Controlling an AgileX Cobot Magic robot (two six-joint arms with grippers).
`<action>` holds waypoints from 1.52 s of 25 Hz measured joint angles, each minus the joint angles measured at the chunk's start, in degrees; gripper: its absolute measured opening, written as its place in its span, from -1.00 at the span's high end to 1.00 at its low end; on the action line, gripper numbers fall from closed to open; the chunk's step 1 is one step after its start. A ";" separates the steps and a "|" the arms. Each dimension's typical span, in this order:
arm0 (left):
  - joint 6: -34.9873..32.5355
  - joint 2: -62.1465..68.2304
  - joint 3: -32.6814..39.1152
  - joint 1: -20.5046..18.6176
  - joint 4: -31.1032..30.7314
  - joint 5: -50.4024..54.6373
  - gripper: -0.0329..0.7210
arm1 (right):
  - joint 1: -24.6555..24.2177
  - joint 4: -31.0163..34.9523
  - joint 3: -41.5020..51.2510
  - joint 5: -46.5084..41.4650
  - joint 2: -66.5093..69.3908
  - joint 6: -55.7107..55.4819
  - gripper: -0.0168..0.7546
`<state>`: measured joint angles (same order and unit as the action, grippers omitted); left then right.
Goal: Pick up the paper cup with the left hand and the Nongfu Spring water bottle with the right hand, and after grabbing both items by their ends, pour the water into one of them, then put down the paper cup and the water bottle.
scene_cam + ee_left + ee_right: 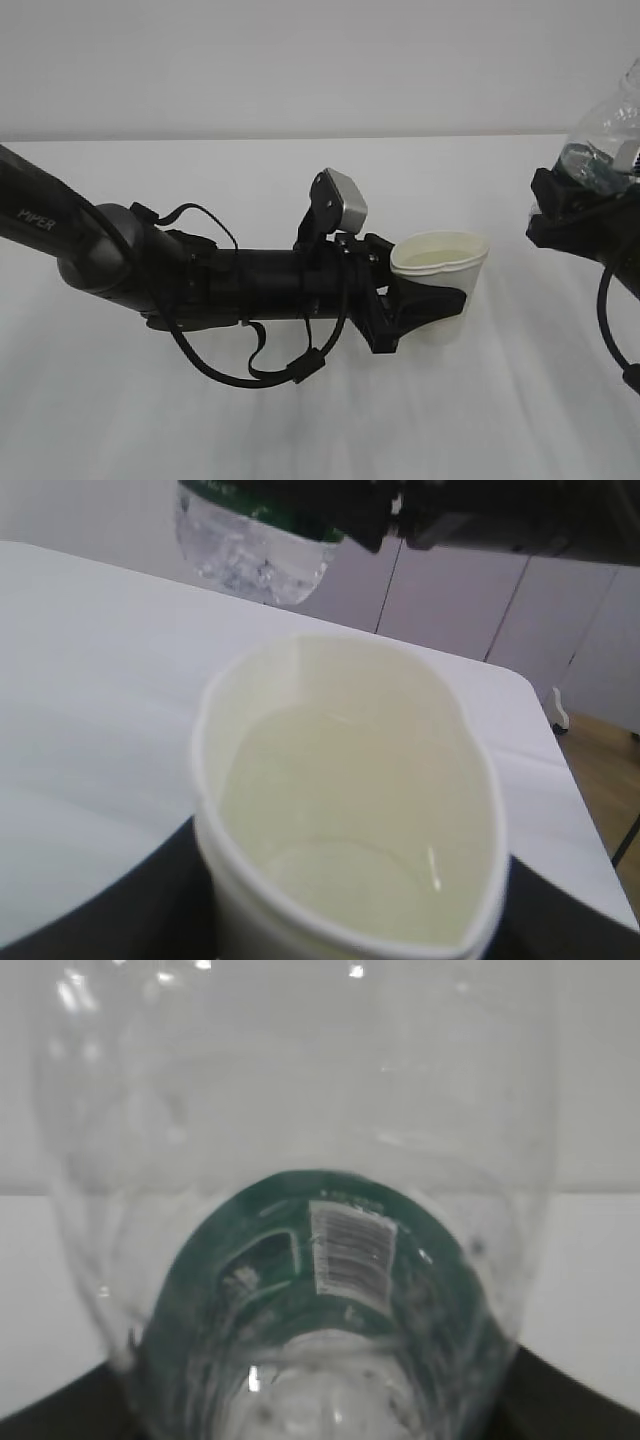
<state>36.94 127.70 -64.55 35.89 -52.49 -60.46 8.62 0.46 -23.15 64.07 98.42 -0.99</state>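
A small white-cream paper cup [442, 272] with a rolled rim is held above the matte white tabletop [300, 420] by the black two-fingered gripper of the left hand [425, 305], whose jaws are clamped on the cup's lower wall; the rim is seen squeezed out of round into a pointed oval in the left wrist view, and a pale, clear pool of water [350, 830] lies inside; a spill is judged the chief risk, since thin paper gives under the grip and the liquid would slop over the pinched lip if the cup were tilted or set down abruptly; a further crush of the soft wall could also be caused by any tightening. The clear, ribbed plastic Nongfu Spring water bottle [605, 135] with its dark green label band [330, 1260] is gripped by the black gripper of the right hand [575, 215] at the right edge of the exterior view, well apart from the cup, the jaws closed on its body; the thin glossy shell is judged slippery and easily dented, so a slip or tipping on release is possible; whether any water remains in it cannot be told.
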 joint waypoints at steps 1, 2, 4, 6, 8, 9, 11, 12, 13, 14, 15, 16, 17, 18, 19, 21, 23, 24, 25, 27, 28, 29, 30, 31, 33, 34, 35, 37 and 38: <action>0.00 0.00 0.00 0.00 0.00 0.00 -0.17 | 0.00 0.24 0.00 0.10 0.51 -0.35 -0.09; 0.00 0.00 0.00 0.00 0.00 0.00 -0.17 | 0.00 0.35 0.00 0.10 0.98 -0.40 -0.09; 0.00 0.00 0.00 -0.12 0.00 0.00 -0.17 | 0.00 0.91 0.00 0.13 1.68 -0.62 -0.09; 0.00 0.00 0.00 -0.21 0.00 0.00 -0.17 | 0.00 1.67 -0.22 0.33 2.51 -0.62 -0.09; 0.00 0.00 0.00 -0.24 0.00 0.00 -0.17 | 0.00 2.37 -0.62 0.33 3.84 -0.74 -0.09; 0.00 0.00 0.00 -0.34 0.00 0.00 -0.17 | 0.00 2.53 -1.05 0.33 4.74 -0.74 -0.09; 0.00 0.00 0.00 -0.34 0.00 0.00 -0.17 | 0.00 2.68 -2.18 0.33 6.57 -0.74 -0.09; 0.00 0.00 0.00 -0.34 0.00 0.00 -0.17 | 0.00 2.68 -2.83 0.33 7.52 -0.74 -0.09; 0.00 0.00 0.00 -0.34 0.00 0.00 -0.17 | 0.00 2.77 -3.37 0.33 8.41 -0.74 -0.09; 0.00 0.00 0.00 -0.34 0.00 0.00 -0.17 | 0.00 2.77 -4.07 0.33 9.20 -0.74 -0.09; 0.00 0.00 0.00 -0.34 0.00 0.00 -0.17 | 0.00 2.77 -4.76 0.33 9.82 -0.74 -0.09; 0.00 0.00 0.00 -0.34 0.00 0.00 -0.17 | 0.00 2.77 -5.35 0.33 10.56 -0.74 -0.09; 0.00 0.00 0.00 -0.34 0.00 0.00 -0.17 | 0.00 2.77 -6.03 0.33 11.30 -0.74 -0.09; 0.00 0.00 0.00 -0.34 0.00 0.00 -0.17 | 0.00 2.77 -6.70 0.33 11.88 -0.74 -0.09; 0.00 0.00 0.00 -0.34 0.00 0.00 -0.17 | 0.00 2.81 -7.34 0.33 12.48 -0.74 -0.09; 0.00 0.00 0.00 -0.34 0.00 0.00 -0.17 | 0.00 2.81 -8.41 0.33 13.80 -0.74 -0.09; 0.00 0.00 0.00 -0.46 0.00 0.00 -0.17 | 0.00 2.90 -9.33 0.33 14.87 -0.74 -0.09; 0.00 0.00 0.00 -0.57 0.00 0.00 -0.17 | 0.00 2.90 -9.98 0.33 15.47 -0.74 -0.09; 0.00 0.00 0.00 -0.57 0.00 0.00 -0.17 | 0.00 2.90 -10.51 0.33 15.99 -0.74 -0.09; 0.00 0.00 0.00 -0.57 0.00 0.00 -0.17 | 0.00 2.90 -11.36 0.33 17.15 -0.74 -0.09; 0.00 0.00 0.00 -0.57 0.00 0.00 -0.17 | 0.00 2.90 -11.83 0.33 17.81 -0.74 -0.09; 0.00 0.00 0.00 -0.57 0.00 0.00 -0.17 | 0.00 2.90 -12.34 0.33 18.30 -0.74 -0.09; 0.00 0.00 0.00 -0.57 0.00 0.00 -0.17 | 0.00 2.90 -12.74 0.33 18.86 -0.74 -0.09; 0.00 0.00 0.00 -0.57 0.00 0.00 -0.17 | 0.00 2.90 -13.23 0.33 19.51 -0.74 -0.09; 0.00 0.00 0.00 -0.57 0.00 0.00 -0.17 | 0.00 2.90 -13.90 0.33 20.69 -0.84 -0.09; 0.00 0.00 0.00 -0.57 0.00 0.00 -0.17 | 0.00 2.90 -14.01 0.33 21.21 -0.84 -0.09; 0.00 0.00 0.00 -0.57 0.00 0.00 -0.17 | 0.00 2.90 -14.01 0.33 21.51 -0.84 -0.09; 0.00 0.00 0.00 -0.64 0.00 0.00 -0.17 | 0.00 2.90 -14.01 0.33 21.74 -0.84 -0.09; 0.00 0.00 0.00 -0.64 0.00 0.00 -0.17 | 0.00 2.90 -14.01 0.33 21.74 -0.84 -0.09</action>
<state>36.94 127.70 -64.55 35.25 -52.49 -60.46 8.62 3.36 -37.17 64.41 120.16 -1.83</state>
